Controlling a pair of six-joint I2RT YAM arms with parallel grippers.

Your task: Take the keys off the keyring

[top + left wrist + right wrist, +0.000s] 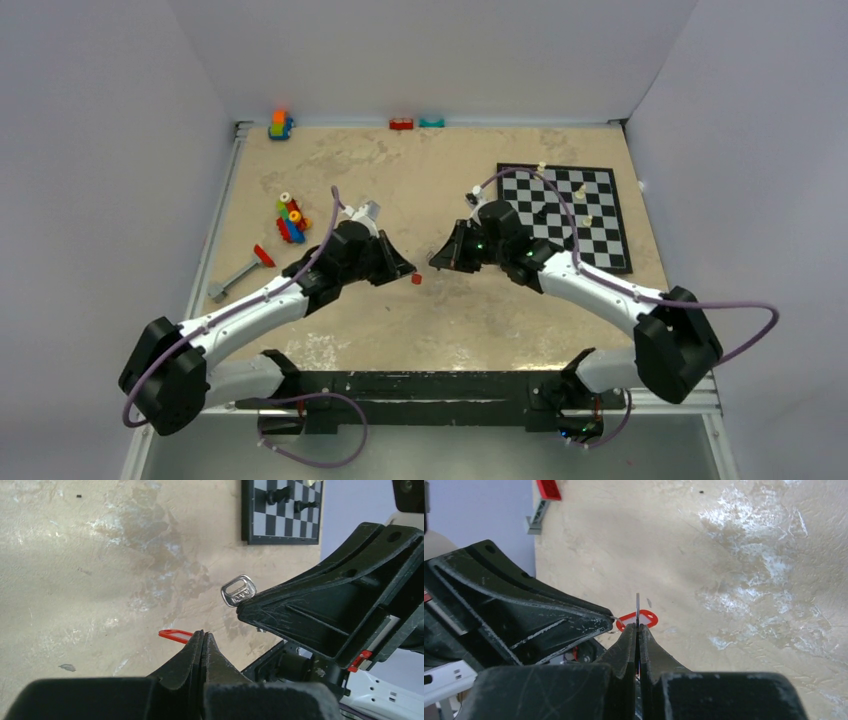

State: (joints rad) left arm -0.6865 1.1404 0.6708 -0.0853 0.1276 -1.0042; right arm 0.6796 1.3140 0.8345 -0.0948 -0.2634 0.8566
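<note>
My left gripper [408, 268] [203, 633] is shut. A thin silvery keyring [617, 619] sticks out of its tip in the right wrist view. A red plastic tag [417, 279] [174, 635] [650, 619] hangs just beside those fingertips, above the table. My right gripper [436, 262] [637, 628] is shut on a small silver key [238, 591], seen edge-on in its own view [637, 605]. The two gripper tips face each other a short gap apart. I cannot tell whether the key is still threaded on the ring.
A chessboard [600, 235] [282, 535] with several pieces lies at the right. A pile of toy bricks [290, 218] and a grey bar with a red end [238, 273] [538, 517] lie at the left. More bricks [280, 124] sit along the back edge.
</note>
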